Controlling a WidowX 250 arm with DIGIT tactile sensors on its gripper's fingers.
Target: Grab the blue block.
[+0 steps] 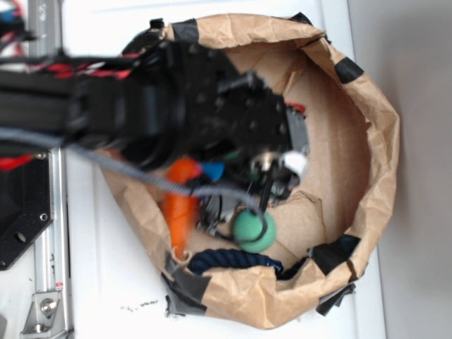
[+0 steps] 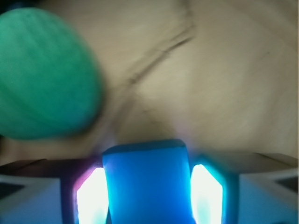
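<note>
- The blue block [image 2: 145,182] is being held between the 2 fingers [image 2: 91,198] of the gripper [image 2: 145,196] in the wrist view; the glowing pads are sitting close against both of its side faces, so the gripper is judged to be closed on it, though true contact pressure cannot be read from the blur.
- Only the far end of the block is being shown ahead of the fingertips, so how deep it is seated cannot be told; if the hold is shallow, the smooth wooden faces are likely to be slipping out during a lift.
- The green ball [image 2: 44,72] is lying ahead and to the left of the gripper, near the block. A sideways swing while raising is risking it being knocked, or the block being twisted against it.
- In the exterior view the gripper is being hidden under the black arm [image 1: 176,106], inside the brown paper bag [image 1: 374,141]; only a small blue patch [image 1: 212,170] is showing there, and it cannot be confirmed as the block.
- The navy rope [image 1: 233,259] and the orange object [image 1: 180,201] are crowded close around the gripper, and snagging is being risked on the way out.
- The bag's crumpled wall is being left close by, so a tilted exit could drag it along.
</note>
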